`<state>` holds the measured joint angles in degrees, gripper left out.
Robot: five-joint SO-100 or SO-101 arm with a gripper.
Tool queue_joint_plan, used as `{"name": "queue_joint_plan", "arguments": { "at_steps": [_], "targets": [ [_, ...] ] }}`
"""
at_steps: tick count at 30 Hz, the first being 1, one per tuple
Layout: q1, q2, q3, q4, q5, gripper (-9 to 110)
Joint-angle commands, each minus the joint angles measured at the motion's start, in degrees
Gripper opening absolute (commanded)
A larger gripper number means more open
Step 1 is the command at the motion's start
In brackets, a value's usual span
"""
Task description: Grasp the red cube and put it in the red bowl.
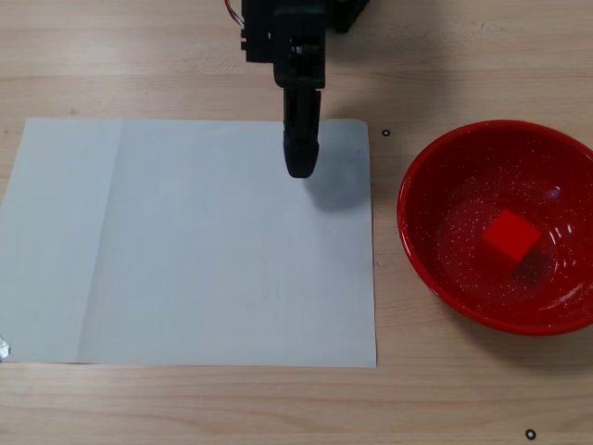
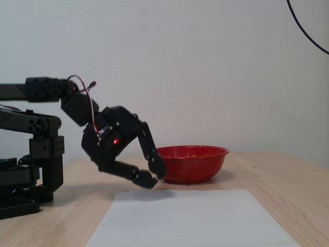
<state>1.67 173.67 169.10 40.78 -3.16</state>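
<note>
The red cube (image 1: 509, 235) is sitting inside the red bowl (image 1: 422, 260), well apart at four o'clock from the jaws, which are hanging narrowly parted and empty above the paper sheet (image 1: 185, 250).

Lighting was bright and even in both fixed views. Focus was sharp; soft shadows only. Glare showed inside the red bowl (image 1: 435, 195).

One fixed view looks straight down on the table (image 1: 185, 56); the other watches level from its edge, sharing the red bowl (image 2: 191, 163).
</note>
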Motion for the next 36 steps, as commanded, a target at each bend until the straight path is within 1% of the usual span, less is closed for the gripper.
{"name": "queue_joint_plan", "arguments": {
  "at_steps": [1,8,13,23,36],
  "targets": [
    [0.0,3.4,-0.8,-2.9,1.1,0],
    [0.5,9.8,8.7,-6.8,1.5,0],
    [2.3,12.6,8.7,-1.8,-0.5,0],
    [2.5,14.1,8.7,9.3,-0.8,0],
    [2.3,14.1,8.7,10.2,-1.7,0]
  ]
}}
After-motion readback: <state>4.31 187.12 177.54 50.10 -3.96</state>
